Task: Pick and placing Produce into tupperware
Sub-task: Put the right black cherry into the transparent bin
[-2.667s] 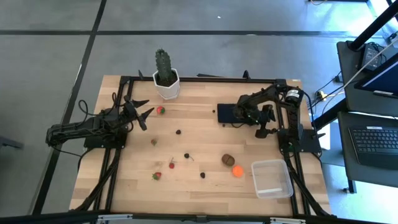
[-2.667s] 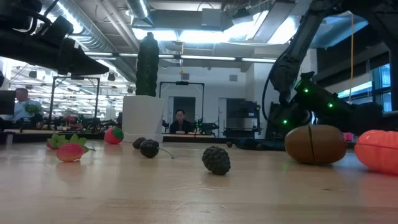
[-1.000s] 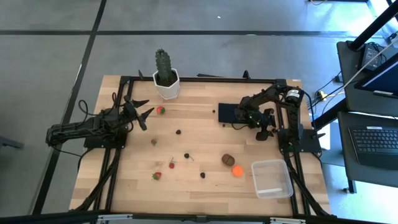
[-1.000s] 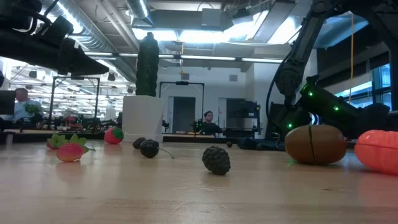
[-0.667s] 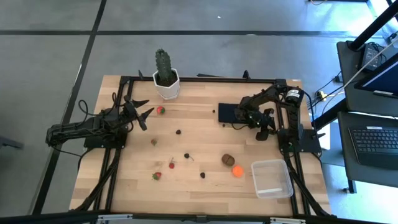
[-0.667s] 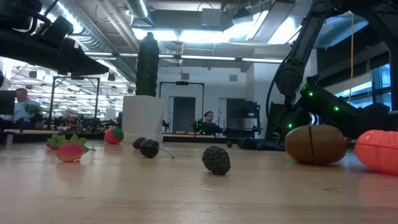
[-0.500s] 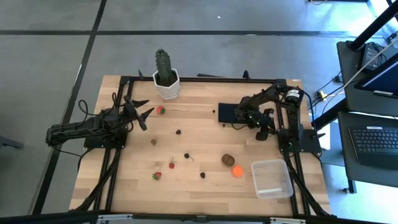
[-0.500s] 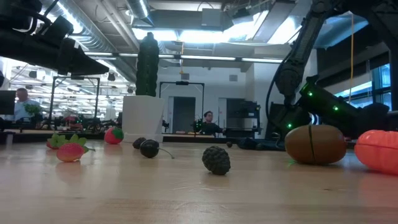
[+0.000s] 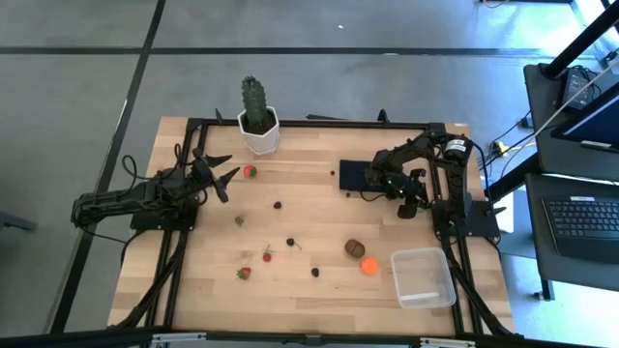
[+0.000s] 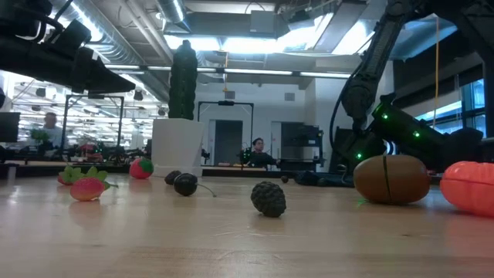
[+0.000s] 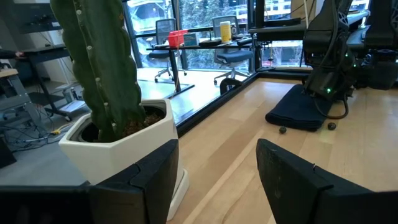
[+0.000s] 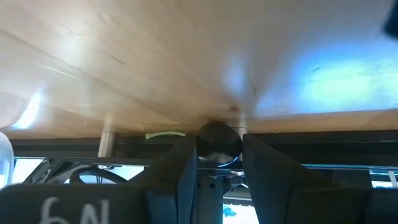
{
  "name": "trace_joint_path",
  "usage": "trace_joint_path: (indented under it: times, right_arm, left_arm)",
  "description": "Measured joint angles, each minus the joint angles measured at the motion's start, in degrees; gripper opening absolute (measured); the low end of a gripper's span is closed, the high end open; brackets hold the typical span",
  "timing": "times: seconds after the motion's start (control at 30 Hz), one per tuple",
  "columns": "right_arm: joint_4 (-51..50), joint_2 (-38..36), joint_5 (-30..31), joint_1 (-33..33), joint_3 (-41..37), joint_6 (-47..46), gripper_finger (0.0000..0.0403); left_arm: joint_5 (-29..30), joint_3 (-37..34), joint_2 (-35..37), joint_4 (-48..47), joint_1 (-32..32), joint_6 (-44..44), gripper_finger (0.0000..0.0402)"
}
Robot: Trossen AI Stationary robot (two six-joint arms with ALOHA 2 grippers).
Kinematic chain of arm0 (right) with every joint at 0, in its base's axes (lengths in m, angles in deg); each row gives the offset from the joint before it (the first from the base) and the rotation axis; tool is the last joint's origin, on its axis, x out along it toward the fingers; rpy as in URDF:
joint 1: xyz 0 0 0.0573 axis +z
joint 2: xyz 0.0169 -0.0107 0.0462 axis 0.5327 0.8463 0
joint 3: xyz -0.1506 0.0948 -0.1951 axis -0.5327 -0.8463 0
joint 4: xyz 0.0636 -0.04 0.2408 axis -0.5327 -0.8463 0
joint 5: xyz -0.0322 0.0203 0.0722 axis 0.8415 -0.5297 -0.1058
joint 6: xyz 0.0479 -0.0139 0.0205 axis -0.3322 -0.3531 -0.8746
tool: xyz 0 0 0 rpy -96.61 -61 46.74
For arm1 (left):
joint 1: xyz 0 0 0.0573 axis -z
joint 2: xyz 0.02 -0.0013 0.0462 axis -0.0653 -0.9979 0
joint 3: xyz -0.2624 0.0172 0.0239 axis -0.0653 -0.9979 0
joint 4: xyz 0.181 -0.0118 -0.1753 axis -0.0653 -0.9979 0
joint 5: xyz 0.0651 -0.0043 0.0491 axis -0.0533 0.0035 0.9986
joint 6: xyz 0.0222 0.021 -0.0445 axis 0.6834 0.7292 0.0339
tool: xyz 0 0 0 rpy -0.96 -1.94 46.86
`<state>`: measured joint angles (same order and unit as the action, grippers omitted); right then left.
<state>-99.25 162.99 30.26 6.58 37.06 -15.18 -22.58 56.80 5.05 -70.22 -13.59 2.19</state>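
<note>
The produce lies scattered on the wooden table: a strawberry (image 9: 250, 171) near my left gripper, several dark berries such as one at mid-table (image 9: 278, 205), another strawberry (image 9: 244, 274), a brown kiwi (image 9: 355, 248) and an orange ball (image 9: 369, 265). The clear tupperware (image 9: 422, 276) stands at the near right. My left gripper (image 9: 227, 166) is open and empty, hovering left of the far strawberry. My right gripper (image 9: 411, 205) is beside the black mat, folded back toward the right edge, shut on a small dark round berry (image 12: 217, 142). My right gripper has the small dark berry (image 12: 217, 142) pinched between its two fingertips (image 12: 186, 163), the berry filling the narrow gap. Whether the berry is lifted clear of the table, I cannot tell.
A green cactus in a white pot (image 9: 257, 121) stands at the far edge, close to my left gripper (image 11: 214, 180). A flat black mat (image 9: 353, 175) lies at the far right with small berries beside it (image 11: 283, 129). A person shows in the room beyond (image 10: 257, 150).
</note>
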Motion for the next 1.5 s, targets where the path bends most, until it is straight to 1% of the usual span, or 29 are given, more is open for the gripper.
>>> trace_joint_path:
  times: [0.67,0.77,0.87,1.03,1.17,1.23,1.37,1.5]
  right_arm:
    - [-0.09,0.0,0.0,0.92,0.02,-1.74,0.0128]
    - [-0.24,0.06,-1.19,0.9,0.67,-2.66,0.0128]
    - [-0.12,0.17,-3.6,0.92,1.51,-6.91,0.0128]
    - [0.43,0.02,-4.24,0.92,0.55,-11.26,0.0128]
    - [1.2,-0.04,-8.85,0.7,-0.13,-23.49,0.0128]
    - [1.5,-0.04,-11.17,0.66,-0.13,-27.26,0.0128]
    - [1.73,-0.04,-14.34,0.63,-0.13,-30.32,0.0126]
    - [1.79,-0.04,-16.3,0.55,-0.11,-30.83,0.0112]
  left_arm:
    - [0.01,0.0,0.01,0.0,0.0,-0.39,0.0208]
    - [-0.01,0.0,-0.01,0.02,0.01,-0.42,0.0208]
    - [-0.01,0.0,-0.01,0.02,0.0,-0.21,0.0208]
    - [0.0,0.0,0.0,0.01,0.0,-0.09,0.0208]
    - [0.01,0.01,-0.01,0.0,0.0,-0.06,0.0208]
    - [-0.01,0.0,0.01,0.0,0.0,-0.07,0.0208]
    - [-0.01,0.01,-0.01,0.0,0.02,-0.04,0.0208]
    - [-0.01,0.01,-0.01,0.0,0.0,-0.04,0.0208]
